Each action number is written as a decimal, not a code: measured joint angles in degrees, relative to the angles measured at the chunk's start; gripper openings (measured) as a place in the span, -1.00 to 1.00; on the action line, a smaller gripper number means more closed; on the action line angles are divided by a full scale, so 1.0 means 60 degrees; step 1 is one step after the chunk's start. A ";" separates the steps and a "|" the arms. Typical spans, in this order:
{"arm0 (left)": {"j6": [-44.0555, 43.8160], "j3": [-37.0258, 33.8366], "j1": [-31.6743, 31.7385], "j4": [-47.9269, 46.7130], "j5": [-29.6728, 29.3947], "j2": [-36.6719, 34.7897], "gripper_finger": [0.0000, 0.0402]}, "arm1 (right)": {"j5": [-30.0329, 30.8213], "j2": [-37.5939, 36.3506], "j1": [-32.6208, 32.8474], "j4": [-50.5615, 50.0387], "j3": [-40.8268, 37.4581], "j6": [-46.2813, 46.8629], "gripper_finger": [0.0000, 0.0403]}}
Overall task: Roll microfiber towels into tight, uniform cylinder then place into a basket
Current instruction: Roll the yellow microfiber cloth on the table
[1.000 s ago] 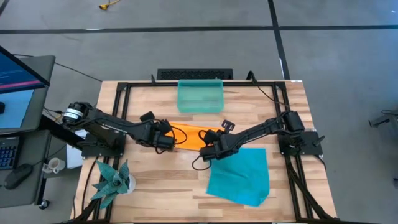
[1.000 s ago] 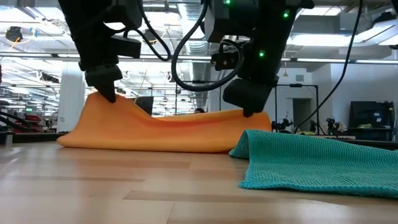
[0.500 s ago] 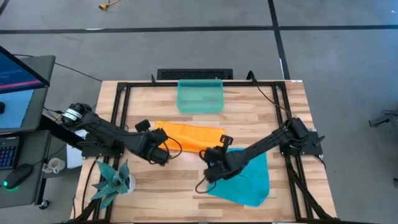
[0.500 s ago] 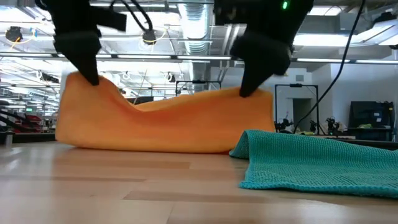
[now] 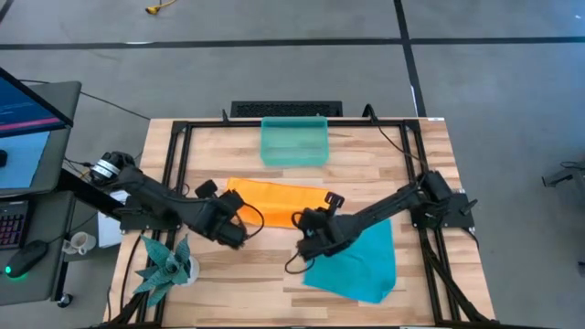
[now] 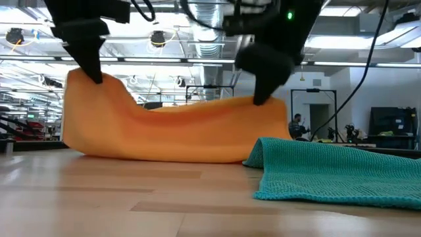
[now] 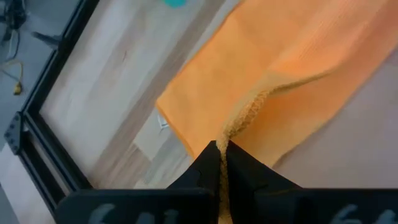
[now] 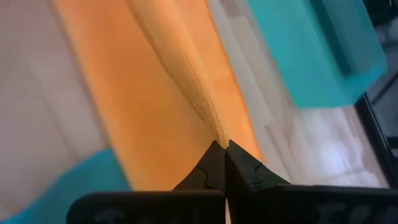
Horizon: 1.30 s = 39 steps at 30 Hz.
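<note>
orange towel (image 6: 177,131) pinched up at both ends, teal towel (image 6: 335,171) alongside

orange towel (image 5: 279,196) — teal towel (image 5: 356,260) — sea-green translucent basket (image 5: 294,142), black pincers.

No legible text, labels or signs.

- Orange towel (image 6: 177,135): soft matt cloth; in the right wrist view we see a fine ribbed weave and a fuzzy, nubby hem.
- Teal towel (image 6: 335,171): same kind of cloth, coarser-looking knit with a pebbly texture in the low view.
- Basket (image 5: 294,142): smooth translucent sea-green plastic, slight sheen.
- Table (image 5: 247,283): light wood planks, butcher-block pattern, smooth satin finish; we see faint reflections in the low view.
- Frame (image 5: 183,137) round the table: black matt metal.
- Fingers (image 7: 214,165): dark, matt, look like hard plastic.
</note>
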 joint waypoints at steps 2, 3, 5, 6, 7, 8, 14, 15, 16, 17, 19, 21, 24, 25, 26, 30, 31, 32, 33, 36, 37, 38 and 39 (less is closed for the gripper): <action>0.0042 -0.0175 0.0224 0.0167 0.0045 0.0000 -0.99 | -0.0181 0.0004 -0.0147 0.0014 -0.0234 0.0093 -0.97; 0.0124 -0.0307 0.0321 0.0292 0.0100 0.0000 -0.99 | -0.0208 0.0004 -0.0203 0.0007 -0.0328 0.0133 -0.97; 0.0275 -0.0611 0.0488 0.0617 0.0147 0.0000 -0.99 | -0.0200 0.0004 -0.0275 0.0099 -0.0480 0.0195 -0.98; 0.0361 -0.0782 0.0570 0.0753 0.0150 0.0000 -0.99 | -0.0196 0.0004 -0.0309 0.0169 -0.0561 0.0195 -0.98; 0.0436 -0.0948 0.0644 0.0853 0.0170 0.0000 -0.99 | -0.0198 0.0004 -0.0357 0.0245 -0.0636 0.0195 -0.97; 0.0463 -0.1095 0.0720 0.0935 0.0172 0.0000 -0.99 | -0.0175 0.0004 -0.0411 0.0396 -0.0698 0.0195 -0.96; 0.0475 -0.1644 0.1125 0.1392 0.0142 0.0000 -0.99 | -0.0151 0.0011 -0.0814 0.1231 -0.1162 -0.0030 -0.97; 0.0523 -0.1698 0.1166 0.1510 0.0142 0.0000 -0.99 | -0.0157 0.0011 -0.0876 0.1328 -0.1259 -0.0031 -0.97; 0.0567 -0.1736 0.1190 0.1644 0.0148 0.0000 -0.99 | -0.0183 0.0011 -0.0930 0.1397 -0.1353 -0.0034 -0.98; 0.0668 -0.1770 0.1218 0.1780 0.0146 0.0000 -0.99 | -0.0235 0.0011 -0.0984 0.1434 -0.1418 -0.0032 -0.98; 0.0888 -0.1874 0.1258 0.2039 0.0185 -0.0004 -0.99 | -0.0365 0.0011 -0.1044 0.1490 -0.1512 -0.0030 -0.96; 0.1075 -0.1956 0.1302 0.2311 0.0323 -0.0004 -0.99 | -0.0448 0.0011 -0.1060 0.1561 -0.1607 -0.0034 -0.95; 0.1180 -0.2062 0.1321 0.2510 0.0426 -0.0004 -0.99 | -0.0448 0.0011 -0.1056 0.1683 -0.1649 -0.0045 -0.95; 0.1180 -0.2090 0.1321 0.2541 0.0423 -0.0004 -0.99 | -0.0414 0.0011 -0.1056 0.1684 -0.1649 -0.0049 -0.96; 0.1182 -0.2126 0.1321 0.2577 0.0425 -0.0004 -0.99 | -0.0399 0.0011 -0.1056 0.1684 -0.1649 -0.0055 -0.96; 0.1185 -0.2144 0.1321 0.2574 0.0423 -0.0004 -0.97 | -0.0412 0.0011 -0.1049 0.1684 -0.1649 -0.0056 -0.95; 0.1220 -0.2144 0.1321 0.2574 0.0423 -0.0004 -0.94 | -0.0429 0.0011 -0.1049 0.1681 -0.1649 -0.0059 -0.94; 0.1309 -0.2144 0.1321 0.2574 0.0423 -0.0004 -0.91 | -0.0441 0.0011 -0.1049 0.1681 -0.1649 -0.0058 -0.93; 0.1430 -0.2144 0.1321 0.2574 0.0416 -0.0004 -0.88 | -0.0453 0.0011 -0.1052 0.1681 -0.1649 -0.0056 -0.92; 0.1667 -0.2144 0.1321 0.2592 0.0254 -0.0004 -0.76 | -0.0457 0.0013 -0.1051 0.1677 -0.1649 -0.0057 -0.91; 0.1684 -0.2144 0.1321 0.2601 0.0177 -0.0004 -0.72 | -0.0457 0.0013 -0.1052 0.1677 -0.1649 -0.0058 -0.92; 0.1687 -0.2144 0.1321 0.2603 0.0089 -0.0004 -0.68 | -0.0461 0.0015 -0.1052 0.1677 -0.1649 -0.0060 -0.92; 0.1691 -0.2144 0.1321 0.2606 0.0019 -0.0004 -0.64 | -0.0461 0.0015 -0.1049 0.1677 -0.1649 -0.0064 -0.93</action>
